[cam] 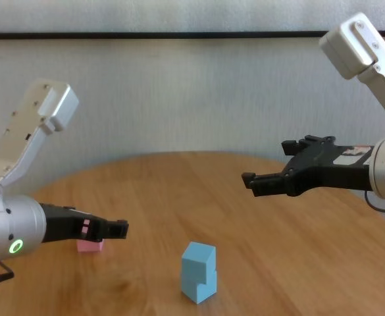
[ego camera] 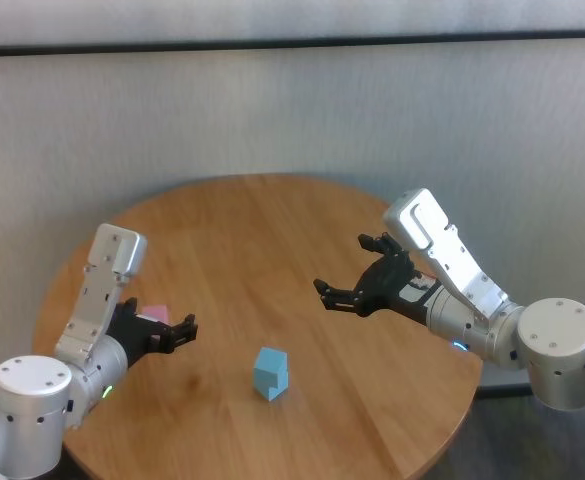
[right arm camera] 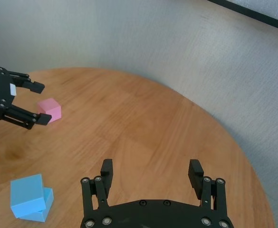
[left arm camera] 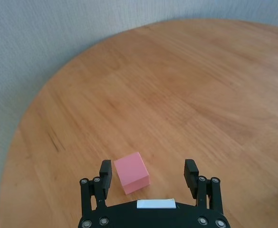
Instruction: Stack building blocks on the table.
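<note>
Low over the round wooden table (ego camera: 272, 230), my left gripper (left arm camera: 148, 178) hovers by the small matte pink cube (left arm camera: 132, 173), jaws released; I'd grasp it next, then carry it to the two stacked light blue cubes (ego camera: 271, 373) (right gripper (ego camera: 357, 272) hovers spread, empty).

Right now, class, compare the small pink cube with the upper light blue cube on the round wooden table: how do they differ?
Colour: the pink cube is pink, the upper light blue cube pale blue.
Support: the pink cube sits on the round wooden table; the upper blue cube rests on another blue cube, turned askew.
Surroundings: the open left gripper hovers by the pink cube; the blue one stands away from both grippers.
Both look like plain cubes of equal size.
</note>
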